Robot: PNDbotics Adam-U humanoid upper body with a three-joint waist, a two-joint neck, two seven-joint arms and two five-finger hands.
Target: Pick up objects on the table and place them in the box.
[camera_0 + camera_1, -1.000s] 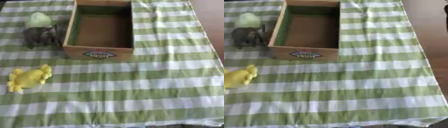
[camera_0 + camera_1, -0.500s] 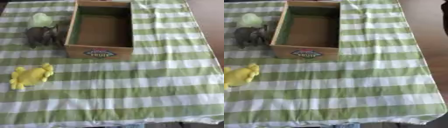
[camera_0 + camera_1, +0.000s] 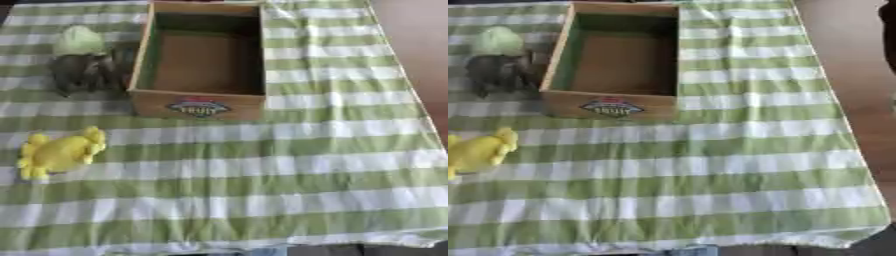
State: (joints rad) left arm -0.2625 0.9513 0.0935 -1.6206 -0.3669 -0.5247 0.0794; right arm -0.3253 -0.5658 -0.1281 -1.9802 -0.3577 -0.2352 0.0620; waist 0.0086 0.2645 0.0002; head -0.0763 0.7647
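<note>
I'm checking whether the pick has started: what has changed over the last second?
Nothing among the objects: only the camera view shifted slightly. The yellow toy, grey toy and pale green object lie left of the box, which holds nothing. No hand shows.

Of the robot's body no portion is visible: what shows at the upper right corner of the right eye view is a background object, a dark, rounded form cut off by the frame edge, so the pose of the arms cannot be determined.
</note>
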